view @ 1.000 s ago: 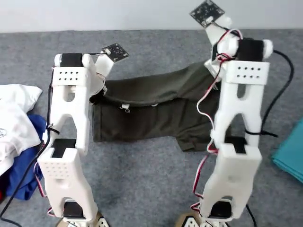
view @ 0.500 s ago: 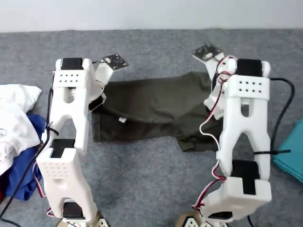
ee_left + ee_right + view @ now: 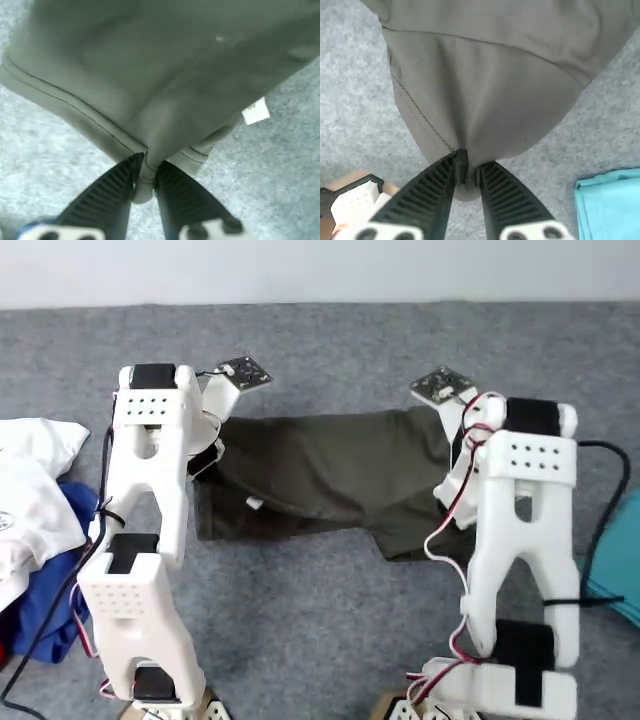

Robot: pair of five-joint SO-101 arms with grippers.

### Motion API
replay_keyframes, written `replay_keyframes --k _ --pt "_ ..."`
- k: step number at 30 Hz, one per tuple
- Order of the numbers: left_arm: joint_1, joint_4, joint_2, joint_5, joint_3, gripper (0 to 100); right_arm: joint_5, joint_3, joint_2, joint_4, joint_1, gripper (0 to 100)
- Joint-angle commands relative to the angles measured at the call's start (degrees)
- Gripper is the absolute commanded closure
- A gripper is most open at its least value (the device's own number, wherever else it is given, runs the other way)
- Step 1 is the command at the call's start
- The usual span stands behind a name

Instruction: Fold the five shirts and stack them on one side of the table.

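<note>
From the wrists we see what the arms hide from above: the left gripper [image 3: 146,167] pinching a hem fold of the olive shirt [image 3: 330,475], and the right gripper [image 3: 470,165] pinching another edge. The shirt spans mid-table between both arms. A folded teal shirt [image 3: 607,210] is cut off at the frame edge.

The spread shirt [image 3: 330,475] lies on the table [image 3: 320,340] between my two arms. Its upper layer is doubled over the lower one, which sticks out on the side nearer me. My left gripper [image 3: 145,167] pinches that shirt's left end, my right gripper [image 3: 467,167] its right end. Well to the left of it sits a heap of shirts [image 3: 35,510]. To its right, apart from it, lies a folded shirt [image 3: 615,565].
</note>
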Motion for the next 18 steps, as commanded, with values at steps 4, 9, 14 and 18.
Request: replay_keyframes --k 4,9,14,18 --pt "0.0 1.58 -5.71 -0.44 6.73 100 -0.18 1.14 -3.12 1.36 0.92 98.4" --pt "-0.53 1.49 -4.48 -0.35 8.4 99 -0.35 1.05 -0.4 -0.84 0.92 98.3" --pt "-1.58 0.79 -4.48 -0.26 8.22 95 -0.53 0.79 -0.04 1.45 1.36 90.1" --pt "-2.55 0.97 -5.45 1.93 7.16 91 -3.43 -0.35 -0.92 1.98 4.53 78.1"
